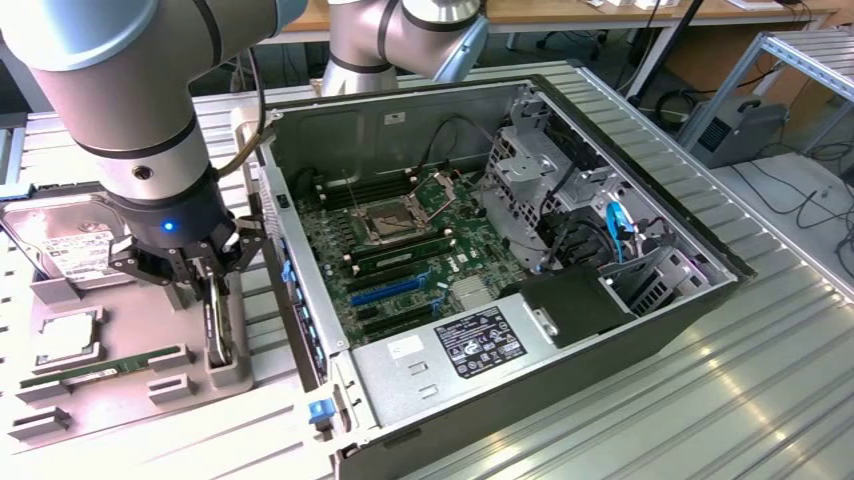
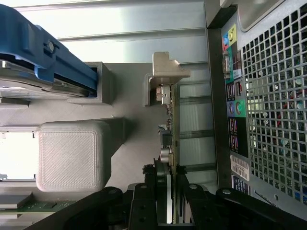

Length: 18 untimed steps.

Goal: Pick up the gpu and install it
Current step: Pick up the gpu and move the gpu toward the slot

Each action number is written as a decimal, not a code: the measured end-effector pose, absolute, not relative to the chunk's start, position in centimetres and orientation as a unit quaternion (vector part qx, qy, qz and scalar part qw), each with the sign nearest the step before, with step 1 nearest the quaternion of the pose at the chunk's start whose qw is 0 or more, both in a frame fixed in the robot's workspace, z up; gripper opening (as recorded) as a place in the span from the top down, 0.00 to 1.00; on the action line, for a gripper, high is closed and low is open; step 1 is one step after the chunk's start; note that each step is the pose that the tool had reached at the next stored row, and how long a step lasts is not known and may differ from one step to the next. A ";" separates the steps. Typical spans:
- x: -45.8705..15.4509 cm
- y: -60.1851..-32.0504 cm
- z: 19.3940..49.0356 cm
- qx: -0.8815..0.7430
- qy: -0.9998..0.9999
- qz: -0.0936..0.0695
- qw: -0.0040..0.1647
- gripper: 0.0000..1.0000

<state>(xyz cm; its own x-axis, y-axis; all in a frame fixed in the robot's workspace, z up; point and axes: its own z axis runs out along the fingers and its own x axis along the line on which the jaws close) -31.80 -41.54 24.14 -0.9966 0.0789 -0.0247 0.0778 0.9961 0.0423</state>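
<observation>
The gpu (image 1: 214, 335) stands on its long edge in a slot of the grey holder tray (image 1: 80, 410), just outside the open PC case (image 1: 534, 300) on the exterior view's left. My gripper (image 1: 200, 285) is straight above it, with the jaws shut on the card's upper edge. In the wrist view the gpu (image 2: 169, 139) runs edge-on away from my gripper (image 2: 168, 196). A black finger (image 2: 149, 191) presses on each face, and its silvery bracket (image 2: 165, 72) is at the far end. The card still rests in its slot.
The tray also carries a hard drive (image 1: 60, 250) with a blue rail (image 2: 43, 57), a processor (image 1: 67, 340) and a green memory stick (image 1: 107, 368). The case wall (image 1: 287, 290) rises right beside the card. The motherboard (image 1: 400, 250) lies exposed inside, with a power supply (image 1: 467, 350) at the near end.
</observation>
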 end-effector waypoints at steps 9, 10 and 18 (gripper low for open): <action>-31.8 -41.5 24.2 0.039 0.999 0.021 0.013 0.73; -31.8 -41.5 24.2 0.039 0.999 0.021 0.013 0.73; -31.8 -41.5 24.7 0.039 0.999 0.021 0.013 0.73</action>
